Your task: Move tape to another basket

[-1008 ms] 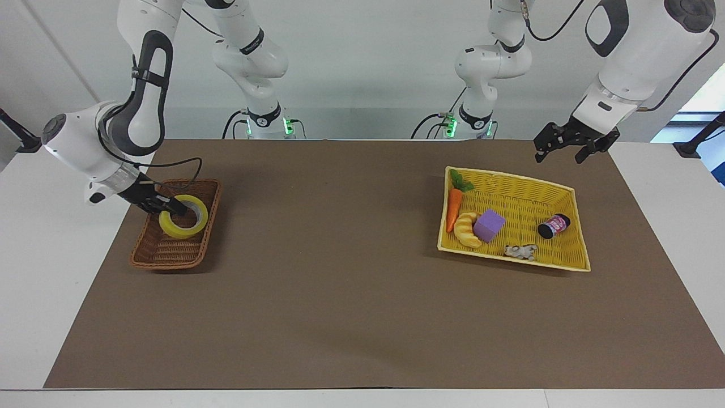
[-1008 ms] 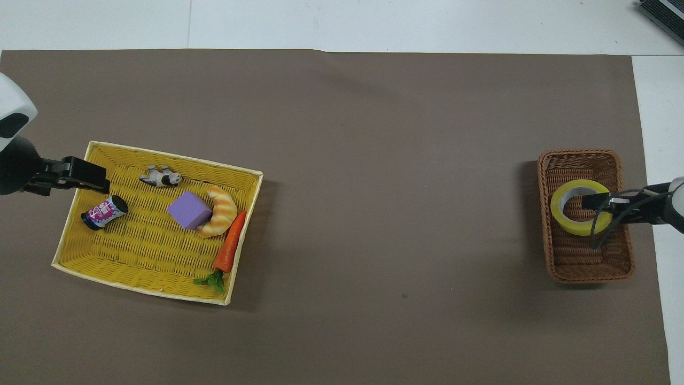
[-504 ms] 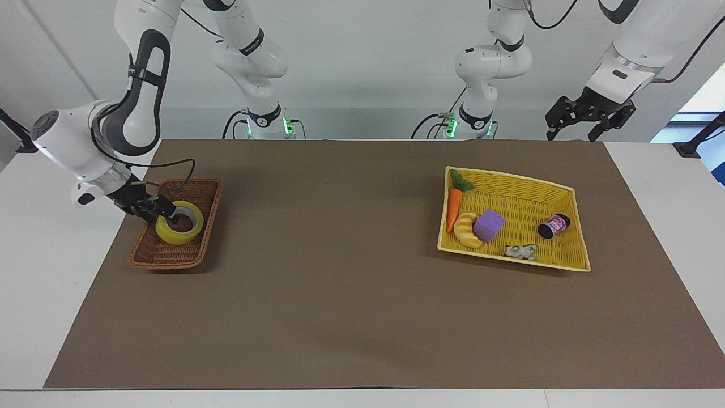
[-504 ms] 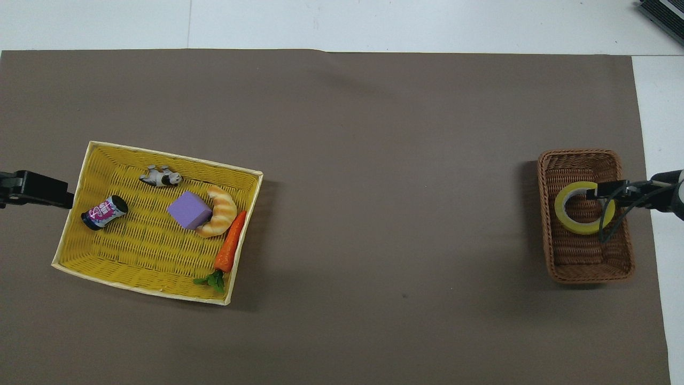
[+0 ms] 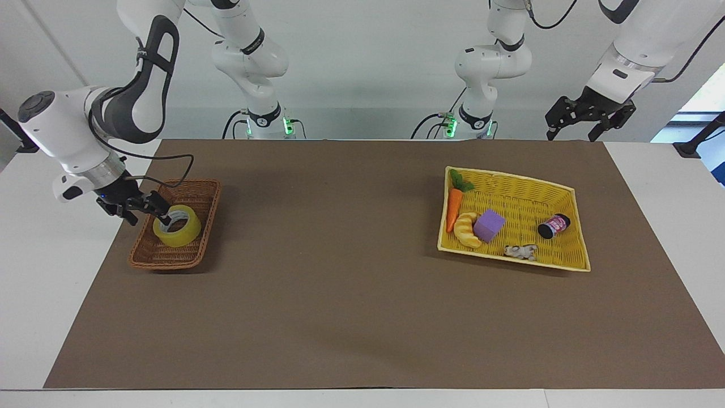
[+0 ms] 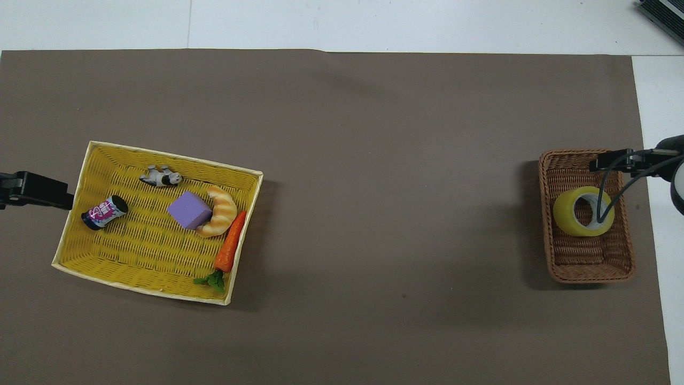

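Note:
The yellow tape (image 5: 177, 228) lies flat inside the dark brown wicker basket (image 5: 195, 190), at the right arm's end of the table. It also shows in the overhead view (image 6: 570, 218), in the same brown basket (image 6: 588, 264). My right gripper (image 5: 150, 212) is open and hovers over the basket's rim beside the tape. In the overhead view the right gripper (image 6: 594, 163) stands apart from the roll. My left gripper (image 5: 572, 136) is open and empty. It waits, raised over the mat by the yellow basket's end (image 6: 67, 198).
A larger bright yellow basket (image 5: 512, 182) at the left arm's end holds a carrot toy (image 5: 453, 208), a croissant toy (image 5: 466, 229), a purple block (image 5: 489, 225), a small dark jar (image 5: 553, 226) and a small cow figure (image 5: 521, 251). A brown mat (image 5: 340, 272) covers the table.
My right gripper held the tape's rim, moved it toward the basket's outer side, then let go; the tape now rests flat. My left gripper rose and drew back from the yellow basket.

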{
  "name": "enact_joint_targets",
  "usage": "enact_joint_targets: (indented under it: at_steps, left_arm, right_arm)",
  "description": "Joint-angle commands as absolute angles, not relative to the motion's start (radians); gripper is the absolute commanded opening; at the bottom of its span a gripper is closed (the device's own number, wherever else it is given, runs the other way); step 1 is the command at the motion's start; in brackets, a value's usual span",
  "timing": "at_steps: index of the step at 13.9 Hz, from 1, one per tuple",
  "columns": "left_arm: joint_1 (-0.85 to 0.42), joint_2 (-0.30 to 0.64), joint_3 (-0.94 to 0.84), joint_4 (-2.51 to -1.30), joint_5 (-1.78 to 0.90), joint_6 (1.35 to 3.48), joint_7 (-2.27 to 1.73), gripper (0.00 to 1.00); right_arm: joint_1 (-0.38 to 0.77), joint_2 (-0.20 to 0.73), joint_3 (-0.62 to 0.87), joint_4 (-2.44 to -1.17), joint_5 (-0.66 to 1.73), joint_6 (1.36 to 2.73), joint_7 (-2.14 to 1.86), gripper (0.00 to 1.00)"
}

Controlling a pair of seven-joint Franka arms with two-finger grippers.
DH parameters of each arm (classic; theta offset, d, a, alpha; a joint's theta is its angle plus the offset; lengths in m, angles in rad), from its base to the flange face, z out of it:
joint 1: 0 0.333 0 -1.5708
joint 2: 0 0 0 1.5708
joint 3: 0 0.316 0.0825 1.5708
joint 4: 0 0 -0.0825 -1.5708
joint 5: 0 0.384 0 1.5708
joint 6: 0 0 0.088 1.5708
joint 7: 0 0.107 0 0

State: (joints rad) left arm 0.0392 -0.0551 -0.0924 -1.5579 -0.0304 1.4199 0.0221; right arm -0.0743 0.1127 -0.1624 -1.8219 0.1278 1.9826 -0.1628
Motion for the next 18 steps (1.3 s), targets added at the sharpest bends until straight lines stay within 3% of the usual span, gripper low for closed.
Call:
enact_joint_targets:
  at_steps: [1,4,7,12,16,18]
  left_arm:
    - [0.035,-0.071,-0.100,-1.566,-0.032,1.405,0.034,1.00]
    - [0.032,-0.080,-0.094,-1.566,-0.031,1.397,0.038,1.00]
    - [-0.078,-0.080,-0.008,-1.557,-0.018,1.396,0.032,1.00]
    - [-0.084,-0.083,0.015,-1.546,-0.015,1.397,0.040,1.00]
    - [-0.084,-0.092,0.018,-1.551,-0.018,1.414,0.032,1.00]
    - [-0.084,-0.092,0.018,-1.551,-0.018,1.410,0.034,1.00]
  right_arm:
    - [-0.005,0.039,-0.153,-1.780,0.035,1.857,-0.004,1.00]
    - [0.026,0.020,-0.147,-1.631,0.037,1.659,0.077,1.00]
    - [0.026,0.028,-0.149,-1.450,0.040,1.459,0.078,1.00]
    - [0.051,-0.029,-0.141,-1.422,0.034,1.369,0.078,1.00]
    - [0.054,-0.106,-0.140,-1.527,0.051,1.382,0.014,1.00]
    - [0.052,-0.094,-0.129,-1.537,0.034,1.445,-0.008,1.00]
